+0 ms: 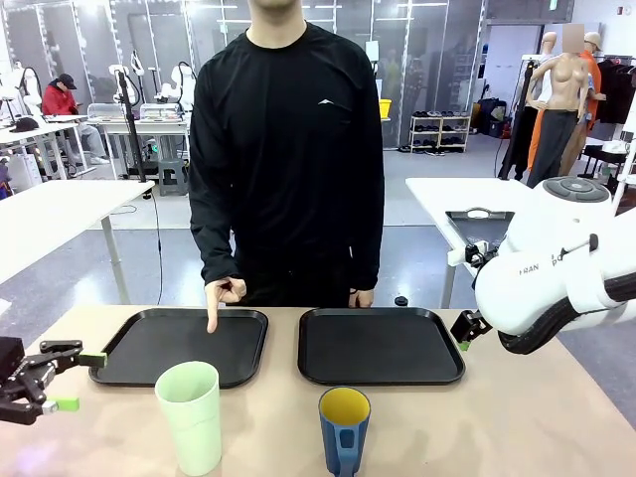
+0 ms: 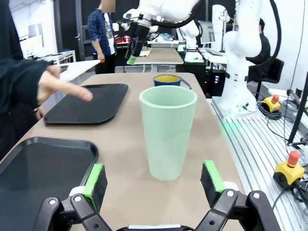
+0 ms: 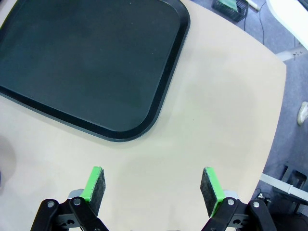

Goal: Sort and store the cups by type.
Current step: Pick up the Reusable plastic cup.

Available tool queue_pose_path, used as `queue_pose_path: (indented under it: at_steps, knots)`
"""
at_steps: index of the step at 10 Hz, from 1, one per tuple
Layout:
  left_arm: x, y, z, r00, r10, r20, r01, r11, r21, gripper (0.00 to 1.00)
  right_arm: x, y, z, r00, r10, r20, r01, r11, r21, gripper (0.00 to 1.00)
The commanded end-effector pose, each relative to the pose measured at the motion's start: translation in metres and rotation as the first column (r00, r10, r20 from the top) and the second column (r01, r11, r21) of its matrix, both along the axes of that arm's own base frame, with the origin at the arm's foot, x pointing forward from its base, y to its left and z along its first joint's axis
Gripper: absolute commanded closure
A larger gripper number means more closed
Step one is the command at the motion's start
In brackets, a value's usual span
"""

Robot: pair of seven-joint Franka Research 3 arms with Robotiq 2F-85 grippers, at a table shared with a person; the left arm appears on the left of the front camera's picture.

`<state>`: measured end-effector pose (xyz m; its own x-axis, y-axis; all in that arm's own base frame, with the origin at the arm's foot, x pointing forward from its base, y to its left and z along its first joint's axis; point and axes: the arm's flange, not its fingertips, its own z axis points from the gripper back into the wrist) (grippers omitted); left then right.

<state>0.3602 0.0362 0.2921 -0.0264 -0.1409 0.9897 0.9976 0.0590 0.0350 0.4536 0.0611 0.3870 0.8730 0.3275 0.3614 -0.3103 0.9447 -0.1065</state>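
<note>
1. The green cup [image 1: 189, 417] stands upright at the near edge of the table [image 1: 517, 417]. It is tall, smooth, plain plastic, narrower at the foot than at the rim. That shape looks top-heavy, so a sideways knock or a high, off-centre pinch could tip it.
2. The blue cup [image 1: 344, 429] stands upright to the right of the green cup, apart from it. It is shorter and dark outside, with a yellow inside and a handle facing the near side. I judge that the handle could catch a finger and turn the cup in a grip.
3. The left gripper [image 1: 79, 382] hangs to the left of the green cup with its fingers spread wide, holding nothing. In the left wrist view the green cup stands just ahead of the green pads [image 2: 95, 179], not yet between them. A fast approach could push the cup over, and its slick wall may slip on the pads.
4. The right gripper [image 3: 154, 185] is well to the right of the green cup and farther back, spread and empty over bare table.
5. Two flat black trays with raised rims and rounded corners lie behind the green cup. The left tray [image 1: 159, 343] is straight behind it and the right tray [image 1: 383, 348] is behind and to the right. A cup carried too low could strike a rim.
6. Behind the green cup, the person's hand [image 1: 224, 295] points a finger down onto the left tray. An arm swinging there could hit it.
</note>
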Motion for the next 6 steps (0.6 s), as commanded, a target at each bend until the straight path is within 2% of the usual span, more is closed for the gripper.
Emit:
queue_pose_path:
  at_steps: [1, 2, 4, 6]
  knots:
    - [-0.025, -0.022, -0.048, 0.997, -0.042, 0.068, 0.044, 0.999, -0.03, 0.0, 0.0, -0.001, 0.0, 1.0, -0.003, -0.002, 0.003, 1.0, 0.0, 0.0]
    - [-0.029, -0.034, -0.053, 0.997, -0.041, 0.061, 0.041, 0.999, 0.004, 0.0, 0.0, -0.001, 0.0, 1.0, -0.003, -0.002, 0.003, 1.0, 0.0, 0.0]
    - [-0.024, -0.051, -0.064, 0.998, -0.055, 0.041, 0.055, 0.998, -0.019, 0.0, 0.0, -0.001, 0.0, 1.0, -0.003, -0.002, 0.003, 1.0, 0.0, 0.0]
    - [-0.014, -0.068, -0.075, 1.0, -0.018, 0.015, 0.017, 0.999, 0.033, 0.0, 0.0, -0.001, 0.0, 1.0, -0.003, -0.002, 0.003, 1.0, 0.0, 0.0]
